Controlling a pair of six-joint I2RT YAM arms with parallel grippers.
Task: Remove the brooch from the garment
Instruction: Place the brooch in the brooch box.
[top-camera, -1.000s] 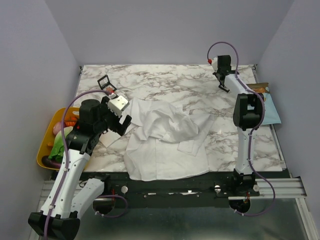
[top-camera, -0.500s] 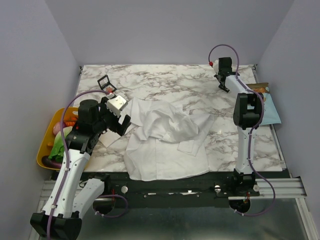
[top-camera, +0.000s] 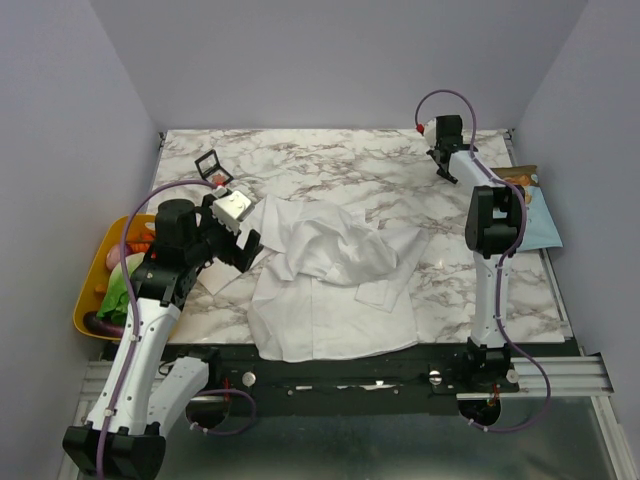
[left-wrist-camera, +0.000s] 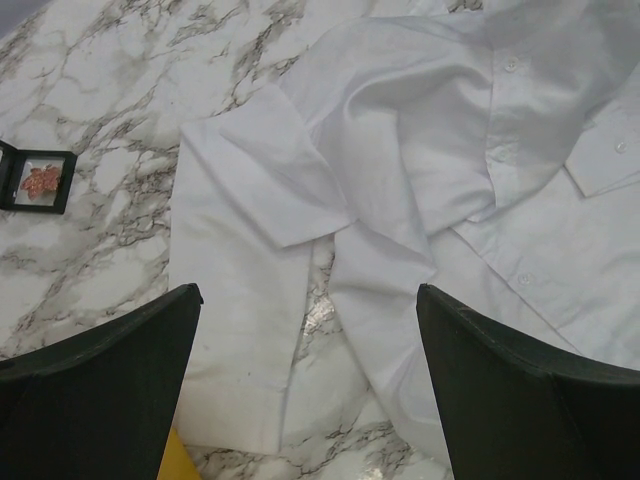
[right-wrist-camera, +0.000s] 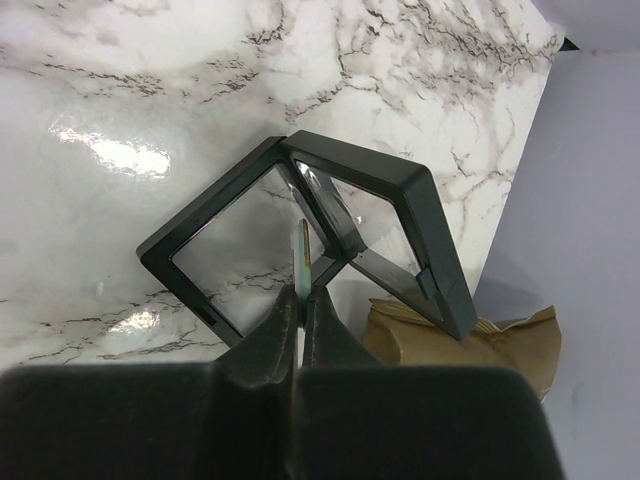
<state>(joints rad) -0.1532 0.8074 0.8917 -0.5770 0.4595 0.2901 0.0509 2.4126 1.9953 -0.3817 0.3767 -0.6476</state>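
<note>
The garment (top-camera: 330, 280) is a white shirt lying crumpled on the marble table, and it fills the left wrist view (left-wrist-camera: 400, 180). My left gripper (top-camera: 243, 228) hangs open and empty above the shirt's left sleeve (left-wrist-camera: 308, 290). My right gripper (top-camera: 446, 168) is at the far right of the table. In the right wrist view it (right-wrist-camera: 300, 295) is shut on the brooch (right-wrist-camera: 303, 255), a thin green and orange-red disc seen edge-on. The brooch is held over an open black frame case (right-wrist-camera: 400, 180).
A small black case holding an orange-red leaf (top-camera: 210, 165) lies far left of the shirt (left-wrist-camera: 38, 182). A yellow bin with coloured items (top-camera: 95, 290) hangs off the table's left edge. A brown paper bag (right-wrist-camera: 460, 345) and a blue sheet (top-camera: 540, 225) lie at the right edge.
My right gripper has come down slightly toward the open case with the brooch in it. My left arm has barely moved.
</note>
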